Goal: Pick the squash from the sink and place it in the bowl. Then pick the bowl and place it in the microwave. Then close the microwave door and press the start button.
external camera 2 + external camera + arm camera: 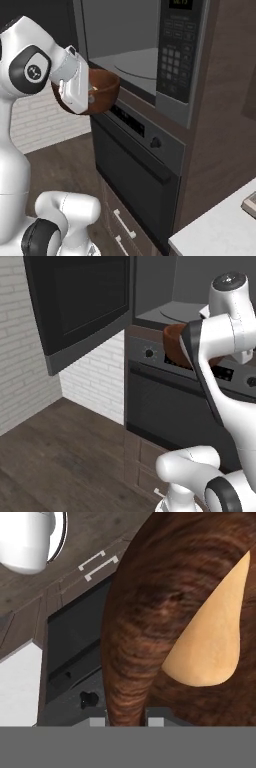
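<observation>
Left base view: the arm holds the bowl point(172, 346) up at about 2 o'clock, in front of the oven point(170, 401) and just below the open microwave point(175, 306). The door point(80, 301) hangs wide open at 11 o'clock. The squash step looks done, and the step in hand is carrying the bowl to the microwave. The floor point(65, 456) is dark wood plank, and the wall point(20, 356) at 9 o'clock is pale brick.

Right base view: the bowl point(102, 92) sits at 11 o'clock, partly behind the white hand, level with the microwave's point(135, 55) lower lip and not yet inside. The next move likely calls for lifting the bowl over the sill and pushing it in onto the turntable point(137, 65) without tipping it. A pale counter point(220, 230) corner shows at 5 o'clock.

Hand view: the gripper point(127, 721) is clenched on the bowl's point(135, 637) rim wall, one finger at each side. The squash point(215, 642) lies inside the bowl at 3 o'clock, against its inner wall.
</observation>
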Robot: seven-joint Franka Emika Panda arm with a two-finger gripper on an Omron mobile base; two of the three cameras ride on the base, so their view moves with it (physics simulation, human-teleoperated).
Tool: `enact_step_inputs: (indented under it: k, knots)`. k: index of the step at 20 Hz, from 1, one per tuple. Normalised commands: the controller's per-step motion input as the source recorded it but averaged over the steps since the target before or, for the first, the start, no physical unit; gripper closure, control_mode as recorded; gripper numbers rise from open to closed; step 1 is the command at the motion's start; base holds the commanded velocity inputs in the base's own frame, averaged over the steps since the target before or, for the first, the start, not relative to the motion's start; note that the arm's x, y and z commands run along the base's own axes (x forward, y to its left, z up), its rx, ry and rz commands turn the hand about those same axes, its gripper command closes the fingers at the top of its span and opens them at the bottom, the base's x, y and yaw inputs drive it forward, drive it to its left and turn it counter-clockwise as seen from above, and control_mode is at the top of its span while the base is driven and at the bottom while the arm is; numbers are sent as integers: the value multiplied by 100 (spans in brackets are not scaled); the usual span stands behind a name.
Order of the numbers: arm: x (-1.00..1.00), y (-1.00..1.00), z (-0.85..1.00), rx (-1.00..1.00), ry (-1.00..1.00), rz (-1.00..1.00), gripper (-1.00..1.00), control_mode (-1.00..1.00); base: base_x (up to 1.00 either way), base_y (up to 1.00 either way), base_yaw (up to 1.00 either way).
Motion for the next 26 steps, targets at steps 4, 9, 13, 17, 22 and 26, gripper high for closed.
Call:
enact_step_inputs:
  k: [4,9,13,17,22,26]
  knots:
    - [0,0,0,0,0,0,100,100,0,14,0]
    - [0,0,0,0,0,0,100,100,0,15,-3]
    - [-3,1,18,0,-10,-4,100,-100,0,8,-4]
    - [-28,0,60,0,-33,-9,100,-100,0,0,0]
    - [7,1,42,0,-15,-18,100,-100,0,0,0]
    - [38,0,16,0,-1,-17,100,-100,0,0,0]
